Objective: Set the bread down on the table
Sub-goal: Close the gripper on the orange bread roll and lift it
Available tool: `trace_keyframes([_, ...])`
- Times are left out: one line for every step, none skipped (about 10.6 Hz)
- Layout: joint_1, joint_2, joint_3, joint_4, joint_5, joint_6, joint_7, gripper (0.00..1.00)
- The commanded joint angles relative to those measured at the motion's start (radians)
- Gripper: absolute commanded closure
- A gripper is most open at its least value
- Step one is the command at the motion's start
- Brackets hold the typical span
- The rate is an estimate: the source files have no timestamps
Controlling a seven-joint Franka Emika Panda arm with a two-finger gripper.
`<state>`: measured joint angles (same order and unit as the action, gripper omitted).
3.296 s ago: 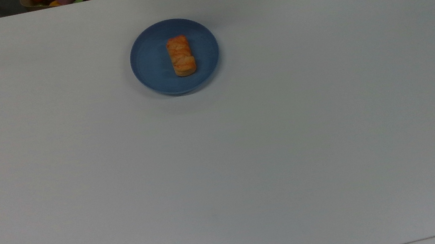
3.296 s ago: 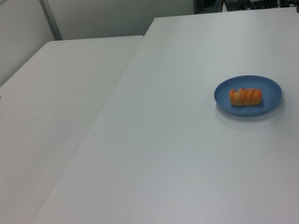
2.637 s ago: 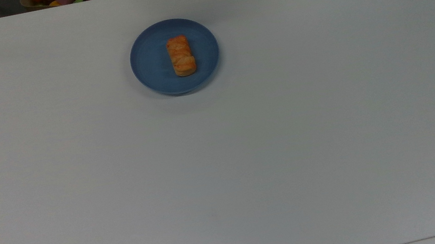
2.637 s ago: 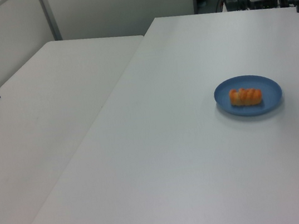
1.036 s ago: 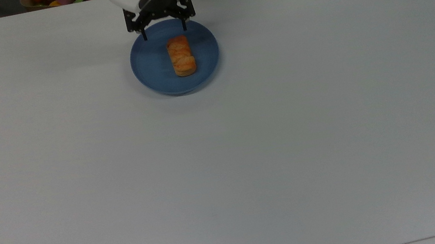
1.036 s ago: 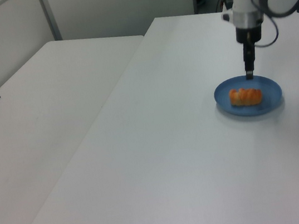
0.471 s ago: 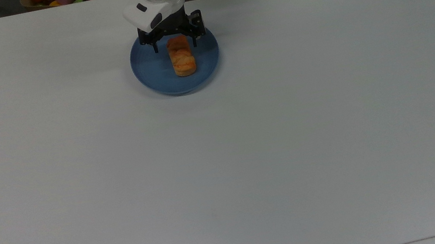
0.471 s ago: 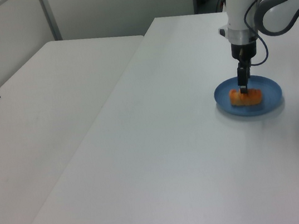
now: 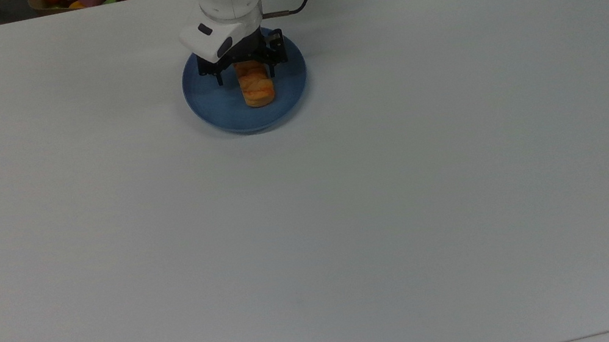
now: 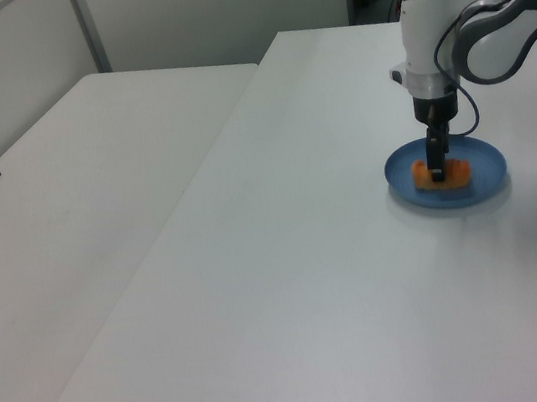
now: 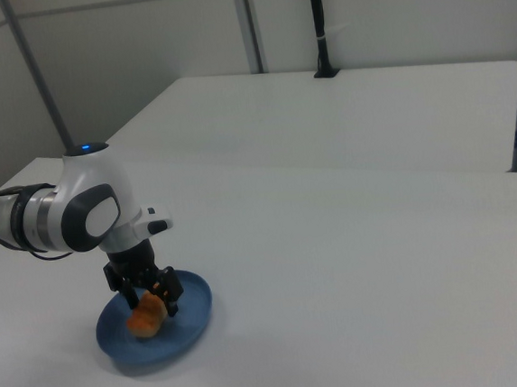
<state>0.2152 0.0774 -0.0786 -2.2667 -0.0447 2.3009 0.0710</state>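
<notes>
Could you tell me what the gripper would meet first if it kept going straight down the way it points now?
Most likely the plate: the open gripper straddles the bread's far end, so its fingers would probably reach the blue plate beside it.

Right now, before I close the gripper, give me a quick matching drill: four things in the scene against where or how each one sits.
Things:
1. bread
2. plate
3. gripper
4. table

States:
A. white, carries the plate
B. open, fingers either side of the bread
C. lies on the plate
D. blue, round, rests on the table

Pairs: 1-C, 2-D, 3-B, 4-A
</notes>
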Motion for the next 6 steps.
trace_keyframes([0.012, 0.012, -0.003, -0.007, -0.017, 0.034, 0.015, 0.19])
trace_keyframes([0.012, 0.012, -0.003, -0.008, -0.017, 0.034, 0.015, 0.29])
trace_keyframes([0.012, 0.010, -0.003, -0.008, -0.017, 0.034, 0.013, 0.42])
trace_keyframes([0.012, 0.008, -0.003, -0.008, -0.017, 0.028, 0.013, 0.54])
trace_keyframes([0.012, 0.008, -0.003, -0.007, -0.017, 0.025, 0.013, 0.61])
trace_keyframes([0.012, 0.007, -0.003, -0.007, -0.017, 0.020, 0.013, 0.62])
